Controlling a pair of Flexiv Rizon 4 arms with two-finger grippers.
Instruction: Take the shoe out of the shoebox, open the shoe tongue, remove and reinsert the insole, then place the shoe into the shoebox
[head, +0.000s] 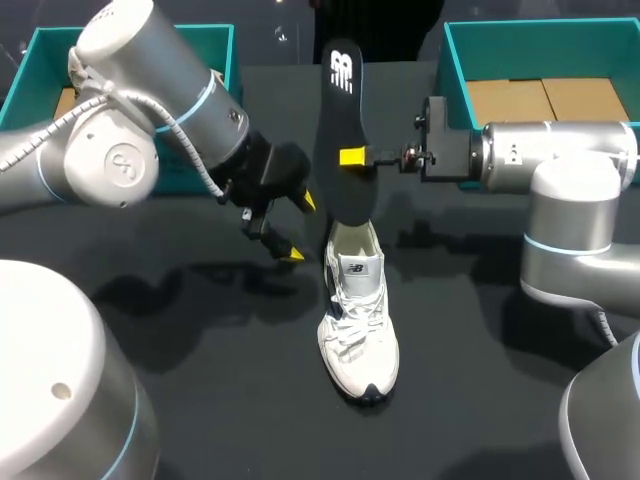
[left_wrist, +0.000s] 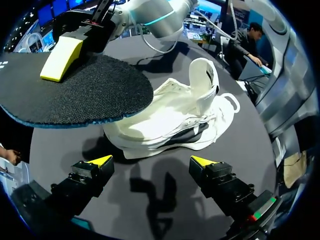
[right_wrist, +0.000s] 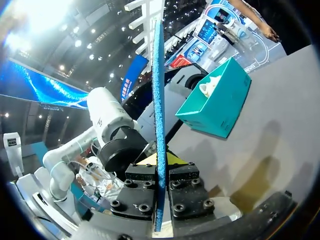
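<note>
Right fingers (head: 352, 156) (right_wrist: 182, 172) clamped on black insole (head: 343, 130) (right_wrist: 159, 100) from 2 sides, gripping 1 long edge near its middle. Insole is held in the air, its blue rim running straight out between them. Its lower end is over the opening of the white shoe (head: 358, 320) (left_wrist: 175, 120), cannot tell if they touch. Left fingers (head: 292, 254) (left_wrist: 100, 161) apart, nothing between them, well above dark tabletop (head: 200, 330) (left_wrist: 150, 200). Shoe on the tabletop just ahead of the left fingers, tongue up, insole above it. 2 teal shoeboxes: 1 (head: 215, 40) well behind left fingers, 1 (head: 460, 60) behind right fingers
</note>
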